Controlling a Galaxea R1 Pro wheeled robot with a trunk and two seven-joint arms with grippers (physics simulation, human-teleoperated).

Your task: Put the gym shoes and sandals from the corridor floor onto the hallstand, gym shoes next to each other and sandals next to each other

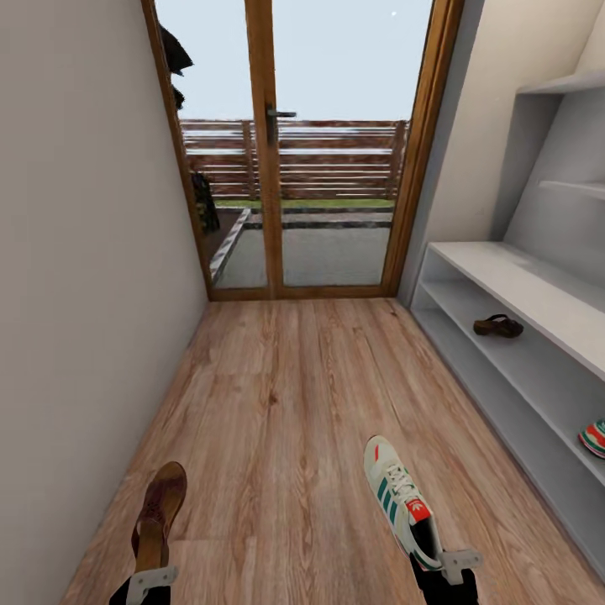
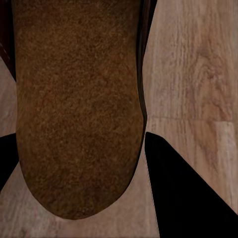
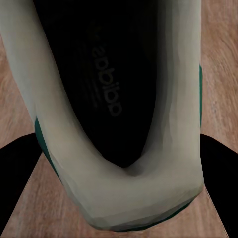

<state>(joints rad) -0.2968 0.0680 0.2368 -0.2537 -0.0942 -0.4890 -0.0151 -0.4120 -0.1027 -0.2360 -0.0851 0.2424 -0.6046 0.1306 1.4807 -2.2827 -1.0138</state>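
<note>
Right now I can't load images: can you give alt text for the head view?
Left claw holds a brown sandal and right claw a gym shoe above the wood floor. The grey hallstand at right holds another sandal and another gym shoe.

A white gym shoe [image 3: 119, 148], heel nearest, dark insole showing, between black fingers [image 3: 218, 173] over wood floor [image 3: 218, 59].
</note>
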